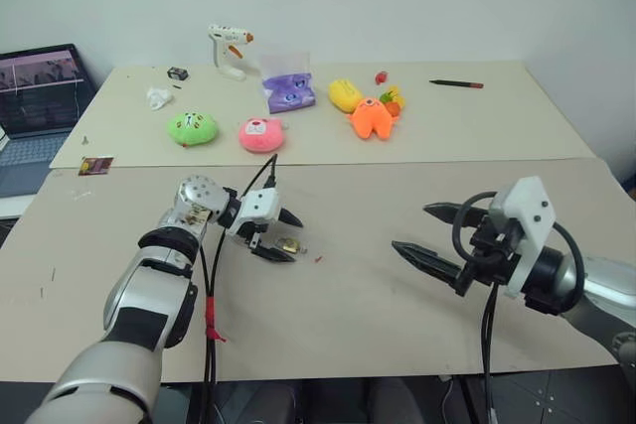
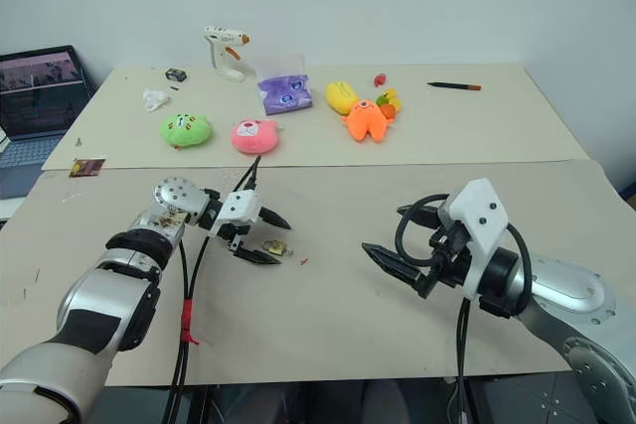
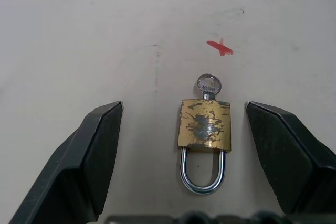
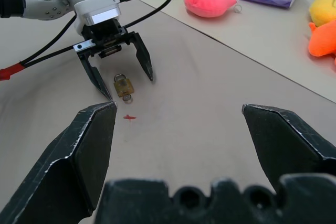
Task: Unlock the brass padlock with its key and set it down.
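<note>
The brass padlock (image 3: 205,124) lies flat on the beige table (image 1: 397,315), its silver shackle shut and turned toward my left wrist. The key (image 3: 209,84) sticks out of the body's far end, only its ring-shaped head visible. My left gripper (image 1: 283,237) is open and low over the table, one finger (image 3: 100,150) on each side of the padlock, not touching it. My right gripper (image 1: 411,227) hangs open and empty above the table to the right, well apart from the padlock (image 4: 123,86).
A small red mark (image 3: 220,48) lies just past the key. Across a table seam at the back are a green plush (image 1: 192,128), pink plush (image 1: 260,134), orange plush (image 1: 372,117), purple packet (image 1: 288,92), glue gun (image 1: 229,50) and pen (image 1: 457,83). A laptop (image 1: 40,106) sits far left.
</note>
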Robot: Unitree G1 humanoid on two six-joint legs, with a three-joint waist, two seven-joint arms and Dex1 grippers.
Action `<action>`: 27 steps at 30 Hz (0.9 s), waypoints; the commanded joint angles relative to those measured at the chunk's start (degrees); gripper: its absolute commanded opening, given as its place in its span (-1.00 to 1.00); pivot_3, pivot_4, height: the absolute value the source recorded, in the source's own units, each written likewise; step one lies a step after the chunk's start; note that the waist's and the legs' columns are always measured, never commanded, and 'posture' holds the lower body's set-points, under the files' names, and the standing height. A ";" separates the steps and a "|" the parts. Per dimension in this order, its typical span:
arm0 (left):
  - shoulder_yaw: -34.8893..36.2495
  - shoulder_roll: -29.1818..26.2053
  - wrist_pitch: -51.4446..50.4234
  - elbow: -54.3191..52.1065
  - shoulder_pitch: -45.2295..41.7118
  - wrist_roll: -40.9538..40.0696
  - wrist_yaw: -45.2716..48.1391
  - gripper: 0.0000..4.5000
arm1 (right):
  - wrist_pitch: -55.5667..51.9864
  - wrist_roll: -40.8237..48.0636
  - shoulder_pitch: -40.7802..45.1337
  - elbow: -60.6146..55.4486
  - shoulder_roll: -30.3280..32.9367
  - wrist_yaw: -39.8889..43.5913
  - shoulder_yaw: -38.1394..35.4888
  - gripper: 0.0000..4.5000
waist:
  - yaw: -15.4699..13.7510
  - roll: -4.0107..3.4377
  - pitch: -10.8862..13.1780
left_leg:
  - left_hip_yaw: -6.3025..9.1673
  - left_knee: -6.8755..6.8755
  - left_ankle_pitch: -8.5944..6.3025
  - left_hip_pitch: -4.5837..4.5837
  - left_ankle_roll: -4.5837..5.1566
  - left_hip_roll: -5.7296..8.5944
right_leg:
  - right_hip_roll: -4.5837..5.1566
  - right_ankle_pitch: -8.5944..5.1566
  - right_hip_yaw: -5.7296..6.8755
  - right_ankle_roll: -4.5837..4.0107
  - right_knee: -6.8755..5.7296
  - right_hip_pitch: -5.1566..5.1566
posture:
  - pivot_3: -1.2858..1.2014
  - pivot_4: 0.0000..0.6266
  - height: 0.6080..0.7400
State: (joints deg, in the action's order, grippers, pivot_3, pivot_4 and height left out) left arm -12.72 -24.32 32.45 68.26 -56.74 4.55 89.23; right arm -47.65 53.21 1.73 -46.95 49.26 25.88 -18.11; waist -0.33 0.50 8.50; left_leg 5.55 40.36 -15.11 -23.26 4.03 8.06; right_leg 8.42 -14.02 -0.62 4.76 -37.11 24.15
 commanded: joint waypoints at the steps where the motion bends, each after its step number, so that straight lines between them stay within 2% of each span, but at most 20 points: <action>1: -1.78 -1.88 1.40 1.54 0.15 3.10 0.73 0.54 | 0.40 1.20 0.04 -2.32 0.41 -0.60 -1.74 1.00 | 0.15 0.00 0.00 | 0.00 0.00 0.00 0.01 0.00 0.00 | 0.00 0.00 -0.01 0.00 -0.01 0.00 | 0.03 -0.52 1.00; 2: -1.67 -2.20 1.14 1.75 -0.04 3.08 1.03 0.47 | 0.42 1.24 0.03 -2.29 0.42 -0.62 -1.75 1.00 | 0.20 0.00 -0.01 | 0.00 0.00 0.00 0.02 0.00 0.00 | -0.01 0.00 -0.01 0.00 -0.02 0.00 | 0.03 -0.52 1.00; 5: -1.33 -2.85 0.56 2.29 -0.64 2.81 1.20 0.06 | 0.52 1.28 0.08 -2.18 0.51 -0.64 -1.72 1.00 | 0.32 0.01 -0.02 | 0.00 0.00 -0.01 0.12 0.02 0.00 | -0.01 0.00 -0.01 0.00 -0.02 -0.08 | 0.03 -0.52 1.00; 9: -1.84 -3.50 1.27 2.84 -0.72 3.52 1.25 -0.58 | 0.75 1.08 0.17 -1.92 0.64 -0.55 -1.48 1.00 | 0.49 0.01 -0.02 | 0.00 0.00 -0.18 0.21 0.31 0.00 | -0.03 0.01 -0.02 0.01 -0.05 -0.10 | 0.03 -0.52 1.00; 10: -1.87 -3.51 1.40 2.86 -0.71 3.57 1.33 -0.63 | 0.77 1.06 0.28 -1.85 0.61 -0.55 -1.32 1.00 | 0.54 0.01 -0.02 | 0.00 0.00 -0.18 0.20 0.30 0.00 | -0.04 0.01 -0.02 0.01 -0.05 -0.09 | 0.03 -0.52 1.00; 14: -1.46 -3.37 0.76 2.85 -0.98 3.07 1.48 -0.64 | 0.74 1.15 0.68 -1.67 0.61 -0.50 -1.01 1.00 | 0.69 0.02 -0.02 | 0.00 0.00 -0.13 0.17 0.23 0.00 | -0.04 0.01 -0.02 0.01 -0.05 -0.08 | 0.03 -0.52 1.00; 18: 1.76 -1.29 -7.39 1.39 -1.57 -1.62 2.71 -0.64 | 0.68 0.09 1.03 -1.27 1.40 0.65 0.37 1.00 | 0.77 0.02 -0.02 | 0.00 0.00 -0.17 0.17 0.29 0.00 | -0.04 0.01 -0.02 0.02 -0.06 -0.08 | 0.03 -0.52 1.00; 21: 1.52 0.07 -22.90 -3.52 -1.40 -9.70 3.27 -0.64 | 1.12 -2.06 1.54 -0.66 2.63 2.20 2.71 1.00 | 0.78 0.03 -0.01 | 0.00 0.05 -0.16 0.09 0.29 0.00 | -0.07 0.01 0.01 0.03 -0.08 -0.01 | 0.03 -0.52 1.00; 23: -3.15 -1.62 -38.05 -14.35 1.57 -18.83 3.27 -0.64 | 1.95 -5.09 2.09 0.65 4.23 4.16 5.08 1.00 | 0.91 0.04 0.00 | 0.01 0.16 -0.14 -0.09 0.26 0.02 | -0.08 0.01 0.05 0.04 -0.12 0.08 | 0.03 -0.52 1.00; 25: -9.90 -6.39 -51.47 -27.22 5.28 -28.03 3.27 -0.64 | 3.32 -8.82 2.46 2.17 6.44 7.12 7.56 1.00 | 1.37 0.04 0.00 | 0.02 0.34 -0.12 -0.16 0.20 0.01 | -0.11 0.01 0.03 0.05 -0.55 0.13 | 0.03 -0.52 1.00; 27: -16.83 -13.89 -62.29 -38.85 7.43 -37.45 3.27 -0.64 | 3.33 -8.85 2.85 2.45 7.98 10.53 8.81 1.00 | 2.24 0.06 0.01 | 0.00 0.39 -0.18 -0.07 0.28 0.02 | -0.10 0.01 -0.11 0.04 -0.73 0.15 | 0.03 -0.52 1.00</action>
State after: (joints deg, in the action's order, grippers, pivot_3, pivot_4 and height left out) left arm -24.93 -33.49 -19.75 39.07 -49.75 -23.81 92.14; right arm -46.17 45.19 3.81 -43.91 56.33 33.25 -9.74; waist 1.90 0.56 8.51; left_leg 5.54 40.73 -15.30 -23.35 4.32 8.08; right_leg 8.32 -14.02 -0.74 4.80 -37.85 24.33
